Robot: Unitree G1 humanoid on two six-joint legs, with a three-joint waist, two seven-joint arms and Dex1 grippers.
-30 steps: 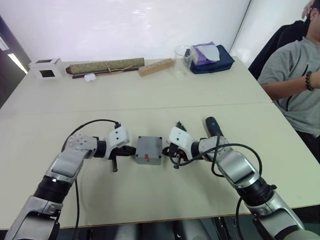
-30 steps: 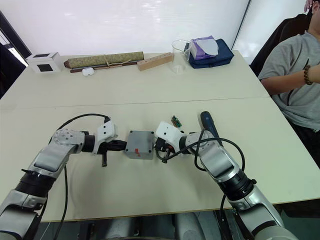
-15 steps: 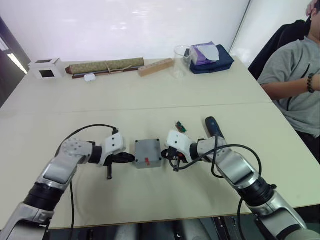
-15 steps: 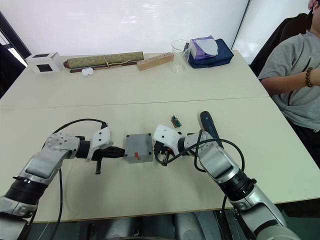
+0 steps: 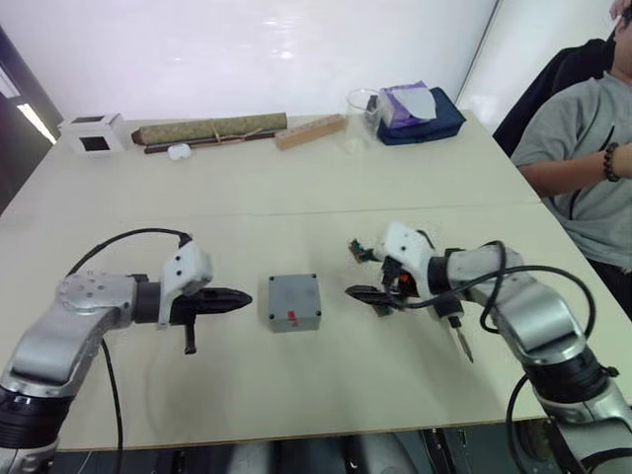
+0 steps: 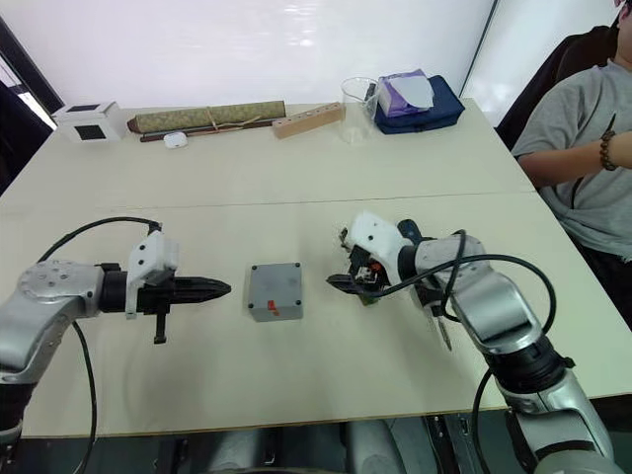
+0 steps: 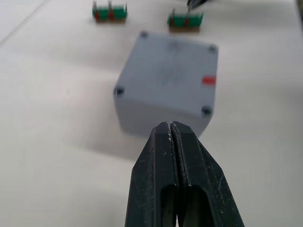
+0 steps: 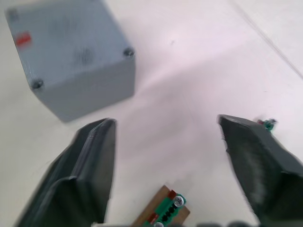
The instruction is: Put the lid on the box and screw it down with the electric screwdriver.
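Left eye view: a pale, smooth table [image 5: 296,178] with a small grey plastic box [image 5: 294,302] sitting near its front middle, between the robot's 2 arms and touching neither. The box is square with rounded corners and a matte, faintly speckled surface. Its flat grey lid [image 7: 173,71] already lies on top, flush with the walls, with a small red mark [image 7: 209,80] near one edge and a dark screw recess at each of the 4 corners.

The left gripper [image 5: 232,297] points at the box from the robot's left, just short of it, its 2 black tapered fingers pressed together into a single point, holding nothing. The right gripper [image 5: 367,296] sits to the robot's right of the box, a little farther off, with its black fingers [image 8: 90,161] spread wide apart and empty.

Beneath the right forearm lies the electric screwdriver [image 5: 449,314], a dark thick pen-shaped cylinder ending in a thin metal bit that points toward the table's front edge. 2 small green circuit pieces lie close to the right gripper: one [image 5: 356,250] behind it, one [image 8: 163,213] just under its fingers.

Along the far edge sit a white cube with a dark top [image 5: 91,133], a long rolled olive bundle [image 5: 209,129], a pale wooden block [image 5: 309,131], a clear cup [image 5: 360,107] and a navy pouch [image 5: 425,120] with lilac cloth on it. A person in a grey shirt [image 5: 583,148] sits at the right.
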